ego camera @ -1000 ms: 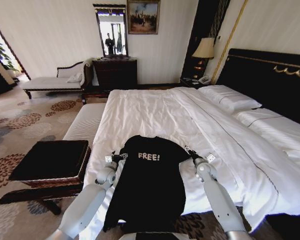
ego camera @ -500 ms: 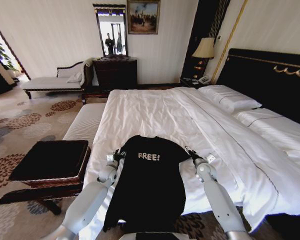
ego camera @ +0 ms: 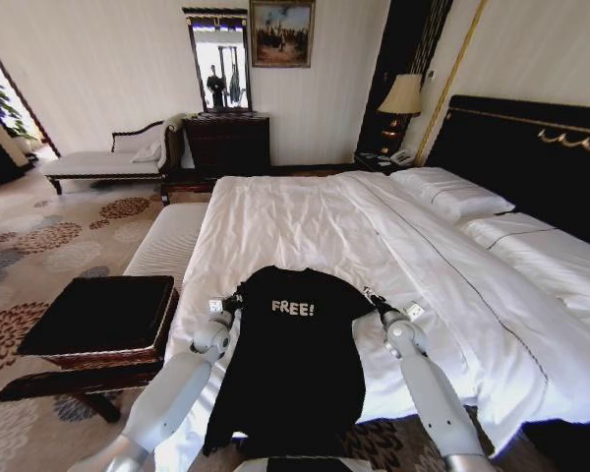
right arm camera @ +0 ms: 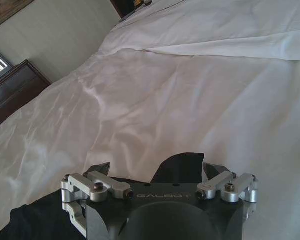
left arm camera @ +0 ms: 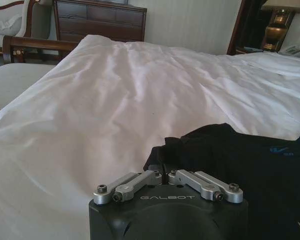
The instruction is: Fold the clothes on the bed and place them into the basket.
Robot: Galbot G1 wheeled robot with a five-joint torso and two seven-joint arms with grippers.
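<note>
Left gripper (ego camera: 234, 298) crept inward to sleeve, now pinched shut on it | right gripper (ego camera: 371, 298) spread apart at other sleeve | black T-shirt (ego camera: 295, 354) flat at foot of bed (ego camera: 305, 216), collar toward far side, long axis across bed, hem hanging over edge | basket (ego camera: 98, 320) left of bed.

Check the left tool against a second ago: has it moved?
Yes. In the head view the left tool has crept forward and inward onto the T-shirt's sleeve, judged against the unmoving FREE! lettering; the linkage looks closed there.
</note>
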